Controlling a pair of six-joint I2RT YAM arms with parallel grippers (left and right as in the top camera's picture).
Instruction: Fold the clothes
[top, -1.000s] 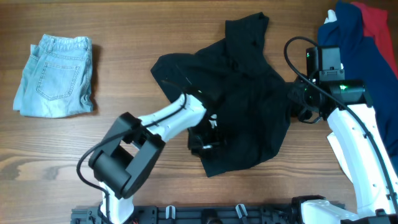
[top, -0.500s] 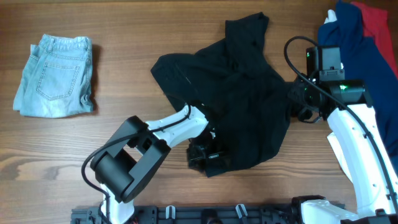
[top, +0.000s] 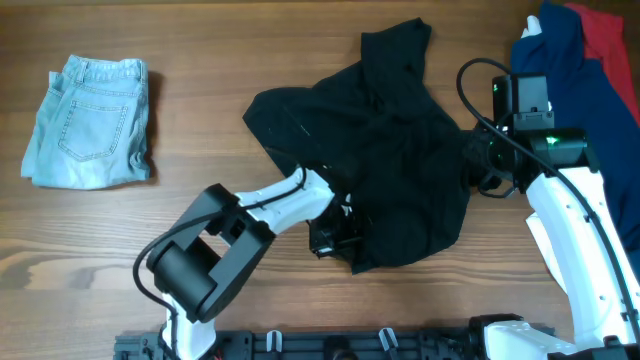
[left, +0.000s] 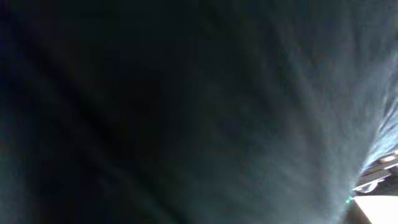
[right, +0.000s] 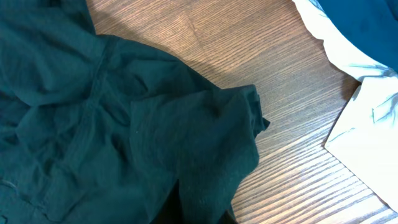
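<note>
The clothes' big black shirt (top: 385, 150) lies crumpled mid-table. My left gripper (top: 335, 238) sits at its lower-left hem, shut on the black shirt. The left wrist view is filled by the shirt's dark cloth (left: 186, 112), which hides the fingers. My right gripper (top: 478, 172) is shut on the shirt's right edge. In the right wrist view the shirt's fabric (right: 124, 124) bunches down toward the jaws at the bottom edge. Other clothes lie apart: folded denim (top: 88, 122) at far left, and a navy garment (top: 560, 60) with a red one (top: 610, 30) at top right.
A white garment (right: 367, 143) lies under the navy one (right: 360, 31), close to the right gripper. Bare wooden table (top: 200, 60) shows between the denim and the shirt and along the front edge (top: 430, 300).
The left gripper opened wide, then shut on the shirt's lower-left hem. That hem has drawn up and to the right. The right arm has not moved.
</note>
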